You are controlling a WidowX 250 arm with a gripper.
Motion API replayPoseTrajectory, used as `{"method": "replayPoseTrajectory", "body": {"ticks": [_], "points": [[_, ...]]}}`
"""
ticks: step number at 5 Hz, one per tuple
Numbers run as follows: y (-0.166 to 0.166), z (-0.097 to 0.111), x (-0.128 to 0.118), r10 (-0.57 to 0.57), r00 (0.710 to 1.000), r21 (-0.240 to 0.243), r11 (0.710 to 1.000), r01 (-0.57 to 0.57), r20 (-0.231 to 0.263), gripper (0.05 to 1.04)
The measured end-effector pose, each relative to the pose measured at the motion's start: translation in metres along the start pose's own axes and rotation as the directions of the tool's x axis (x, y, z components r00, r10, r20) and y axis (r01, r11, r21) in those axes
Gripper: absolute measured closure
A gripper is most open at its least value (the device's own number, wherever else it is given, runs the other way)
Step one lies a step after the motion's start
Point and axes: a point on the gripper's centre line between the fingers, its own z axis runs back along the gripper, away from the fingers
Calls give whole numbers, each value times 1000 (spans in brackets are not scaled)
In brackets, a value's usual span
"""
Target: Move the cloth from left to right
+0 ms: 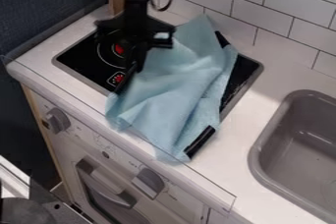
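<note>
And here's the cloth (174, 93) rumpled across the stove (75, 60), claw (136, 66) at its left side, clenched or released I can't tell, and a shallow pinch could drop it mid-drag over the counter (230, 161).

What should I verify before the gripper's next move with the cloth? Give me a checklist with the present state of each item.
1. Gripper at the cloth: ok, by its left side in the view.
2. Firm grip on the cloth: cannot tell.
3. Cloth off the stove top: not ok, it covers much of the right part.
4. Cloth lying smooth: not ok, it is creased and folded.
5. Cloth away from the sink: ok, bare counter lies between them.
</note>
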Motion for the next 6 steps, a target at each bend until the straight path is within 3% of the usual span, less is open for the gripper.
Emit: {"method": "replayPoseTrajectory", "body": {"ticks": [1,3,5,6], "points": [[-23,22,-11,-38,999,-2,999,38,39,1031],[-92,39,-44,-154,986,-10,988,155,68,1031],[-134,-14,-54,-268,963,-38,963,268,3,1013],[-127,-14,-57,-279,959,-70,957,282,44,869]]}}
